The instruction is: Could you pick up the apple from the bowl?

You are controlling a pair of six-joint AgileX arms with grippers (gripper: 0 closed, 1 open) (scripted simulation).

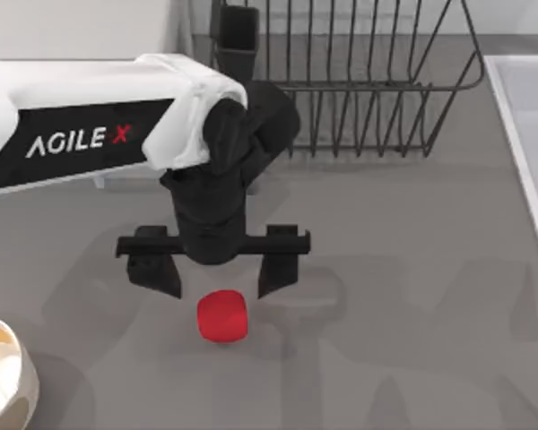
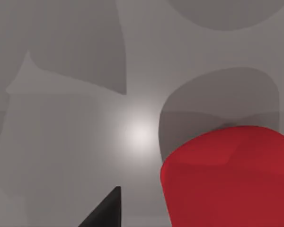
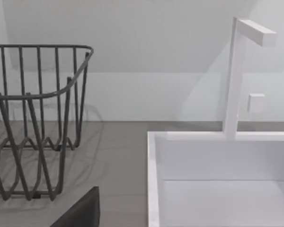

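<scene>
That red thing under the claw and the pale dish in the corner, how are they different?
The apple is bright red and blocky; the bowl is cream-white and round. The apple is far smaller than the bowl. The apple lies fully in view on the table just below the left gripper, whose fingers are open, while the bowl is cut off at the top view's lower left corner. Both sit on the grey table.

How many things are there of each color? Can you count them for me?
Red: 1, the apple, on the table and outside the bowl, just in front of the left tool.
Cream-white: 1, the bowl, at the table's left edge.
Dark gray: 1, the wire rack, at the back.
White: 1, the sink, on the right, with its faucet.
Total: 4
</scene>
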